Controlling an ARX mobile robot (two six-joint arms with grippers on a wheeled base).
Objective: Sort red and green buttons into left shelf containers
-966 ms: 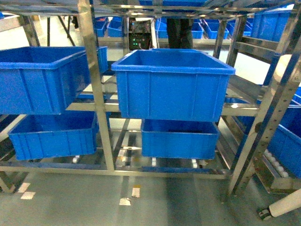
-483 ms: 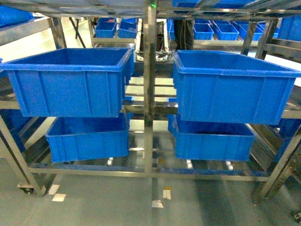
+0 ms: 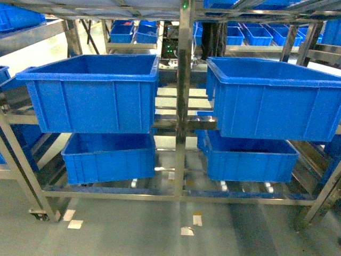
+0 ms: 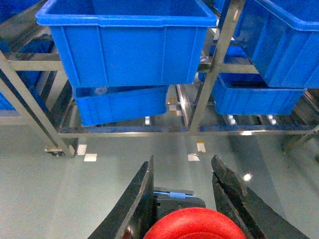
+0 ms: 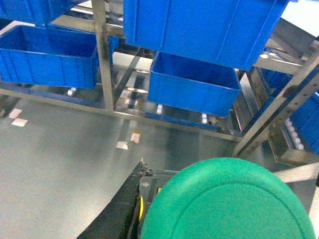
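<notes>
Head view: the steel shelf rack [image 3: 184, 106] stood straight ahead. Two deep blue bins sat on its upper tier, the left deep bin [image 3: 93, 96] and the right deep bin [image 3: 274, 101], one either side of the centre post. Two shallower bins [image 3: 109, 157] sat on the bottom tier beneath them. No arm or button showed here. What could be seen of the deep bins' insides looked bare, so I judged neither button delivered yet.

Left wrist view: the left gripper [image 4: 187, 199] was clamped on the red button [image 4: 197, 225], its cap filling the bottom edge between the two dark fingers [image 4: 137, 199], a black-and-blue base just behind. It hung over the floor, well short of the rack's front rail.

Right wrist view: the green button [image 5: 229, 201] was in the right gripper [image 5: 149, 209], with one dark finger [image 5: 117, 211] visible against its left side; the other finger was hidden by the cap. It too was over open floor, short of the rack.

Both pickups looked done; the approach and both drops remained.

No brand, label or legible writing in any view; only blank tape squares [image 3: 74, 224] on the floor.
</notes>
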